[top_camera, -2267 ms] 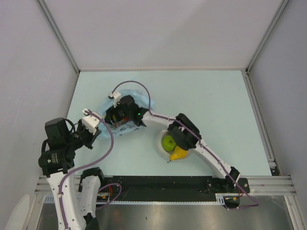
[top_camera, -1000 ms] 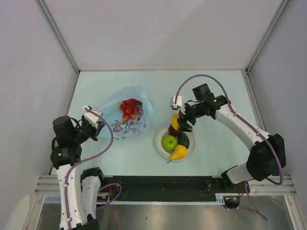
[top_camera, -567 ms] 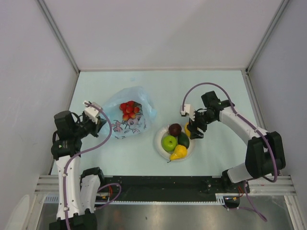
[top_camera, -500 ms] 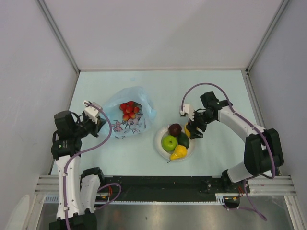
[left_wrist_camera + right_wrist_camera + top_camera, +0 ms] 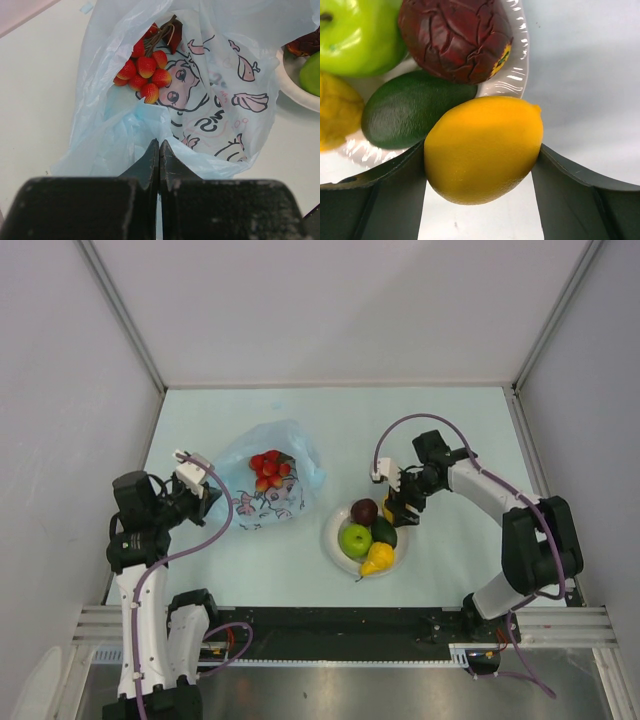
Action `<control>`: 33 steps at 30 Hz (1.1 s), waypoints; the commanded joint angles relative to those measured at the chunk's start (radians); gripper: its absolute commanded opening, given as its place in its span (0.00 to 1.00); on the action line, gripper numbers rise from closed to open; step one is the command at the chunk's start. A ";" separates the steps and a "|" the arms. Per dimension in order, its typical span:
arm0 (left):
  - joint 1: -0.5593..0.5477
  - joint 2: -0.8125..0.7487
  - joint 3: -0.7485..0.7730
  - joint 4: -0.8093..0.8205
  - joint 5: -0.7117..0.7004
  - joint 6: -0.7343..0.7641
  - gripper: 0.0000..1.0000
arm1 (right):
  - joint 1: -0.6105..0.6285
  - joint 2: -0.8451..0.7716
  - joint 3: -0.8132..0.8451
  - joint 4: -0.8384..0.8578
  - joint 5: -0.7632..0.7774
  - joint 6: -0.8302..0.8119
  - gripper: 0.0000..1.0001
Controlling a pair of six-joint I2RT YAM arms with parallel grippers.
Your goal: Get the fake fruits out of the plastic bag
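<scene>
The crinkled light-blue plastic bag (image 5: 268, 483) lies left of centre, its mouth open over a bunch of red strawberries (image 5: 266, 467) (image 5: 145, 75). My left gripper (image 5: 205, 496) (image 5: 159, 148) is shut on the bag's near-left edge. On the white plate (image 5: 332, 542) rest a green apple (image 5: 354, 538), a dark maroon fruit (image 5: 365, 510), an avocado (image 5: 384, 532) and a yellow fruit (image 5: 377, 558). My right gripper (image 5: 398, 508) (image 5: 482, 155) is shut on the yellow lemon (image 5: 482, 147), right at the plate's rim (image 5: 512, 82) beside the avocado (image 5: 410, 112).
The plate sits just right of the bag, its rim (image 5: 295, 89) showing in the left wrist view. White walls close in the pale table on three sides. The arm bases and a black rail run along the near edge.
My right gripper came out of the bag with the lemon, swung right, and is now at the plate's far-right rim. The left gripper keeps its hold on the bag, hardly moving.
</scene>
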 commanded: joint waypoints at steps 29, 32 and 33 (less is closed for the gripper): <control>-0.002 -0.020 0.004 0.028 0.003 -0.011 0.02 | 0.085 -0.004 0.004 -0.145 0.009 -0.309 0.56; 0.000 -0.024 -0.001 0.029 0.003 -0.011 0.02 | 0.081 0.001 0.006 -0.110 0.019 -0.271 0.63; 0.000 -0.027 -0.001 0.028 0.003 -0.012 0.02 | 0.075 0.001 0.006 -0.099 0.022 -0.257 0.64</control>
